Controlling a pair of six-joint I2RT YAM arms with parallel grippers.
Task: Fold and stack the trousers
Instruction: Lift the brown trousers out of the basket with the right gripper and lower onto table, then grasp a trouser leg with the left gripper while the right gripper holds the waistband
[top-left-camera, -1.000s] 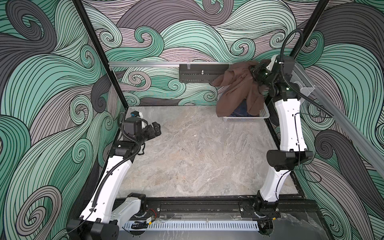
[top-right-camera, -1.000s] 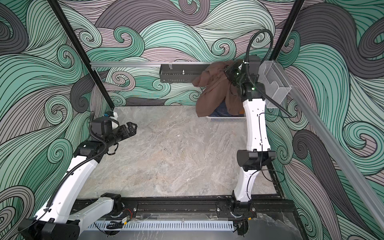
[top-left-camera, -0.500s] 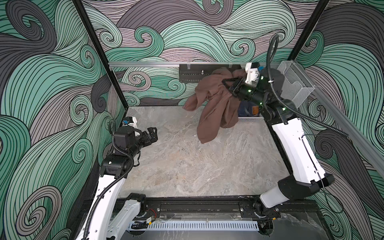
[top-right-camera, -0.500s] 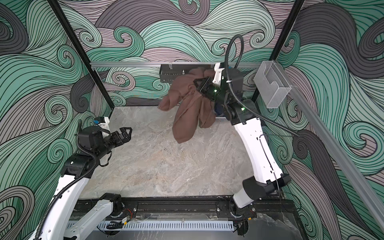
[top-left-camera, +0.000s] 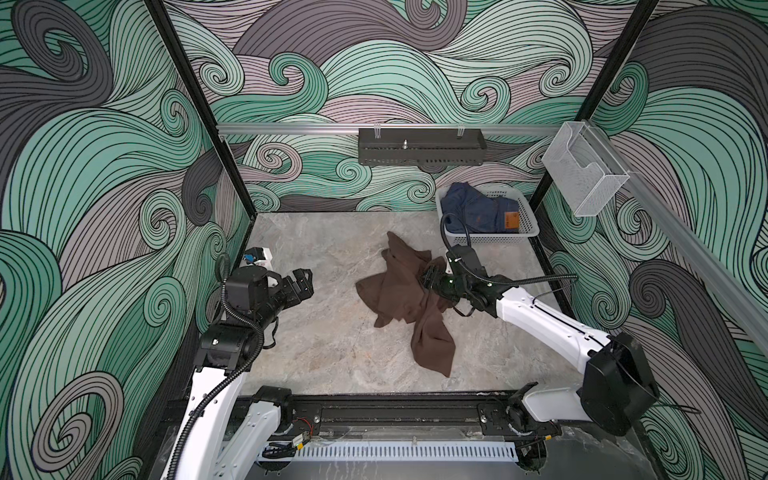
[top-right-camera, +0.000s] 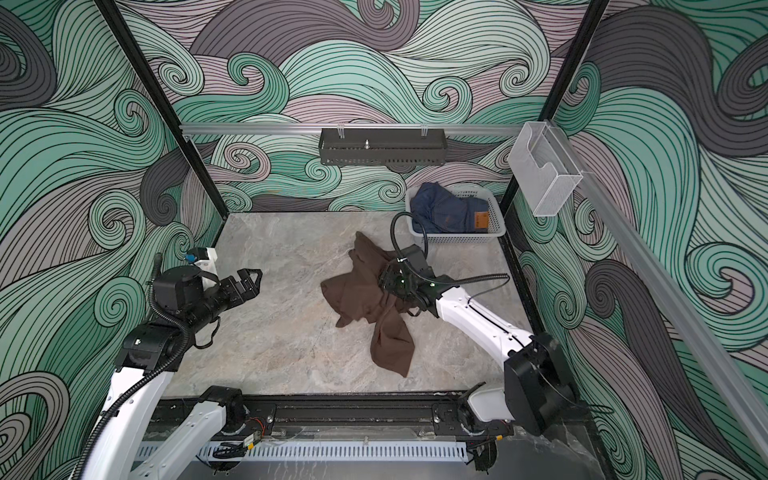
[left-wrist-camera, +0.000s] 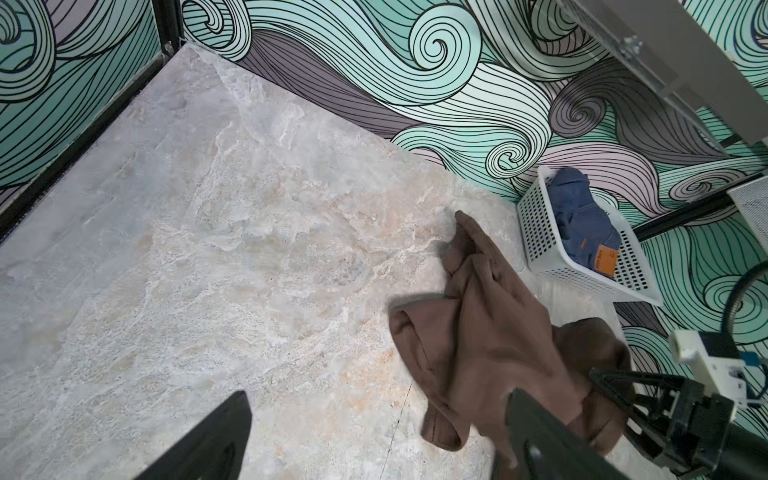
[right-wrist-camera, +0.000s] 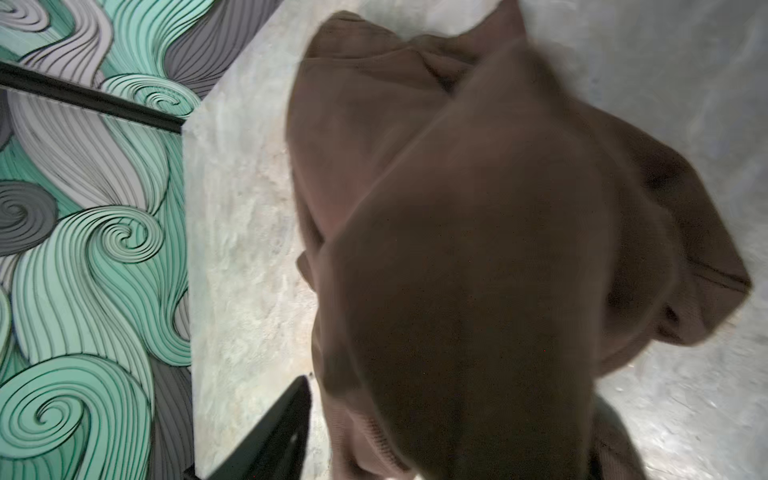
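The dark brown trousers (top-left-camera: 399, 291) (top-right-camera: 361, 295) lie crumpled on the marble table, right of the middle, with one leg trailing toward the front edge. My right gripper (top-left-camera: 429, 277) (top-right-camera: 384, 279) sits low at their right side, touching the heap. In the right wrist view the blurred trousers (right-wrist-camera: 478, 249) fill the frame; one finger (right-wrist-camera: 274, 432) stands far out to the side and the other is hidden under cloth. Its jaws look spread in the left wrist view too. My left gripper (top-left-camera: 301, 282) (left-wrist-camera: 378, 440) hovers open and empty, left of the trousers (left-wrist-camera: 490, 332).
A white basket (top-left-camera: 528, 226) (left-wrist-camera: 536, 232) holding blue jeans (top-left-camera: 478, 212) stands at the back right corner. A black tray (top-left-camera: 419, 151) hangs on the back rail and a clear holder (top-left-camera: 582, 174) on the right wall. A black rail (top-left-camera: 374, 411) runs along the front edge.
My right arm swung the trousers from above the basket out to the middle, lowered them onto the table, and its jaws spread apart. The left arm shifted slightly toward the front.
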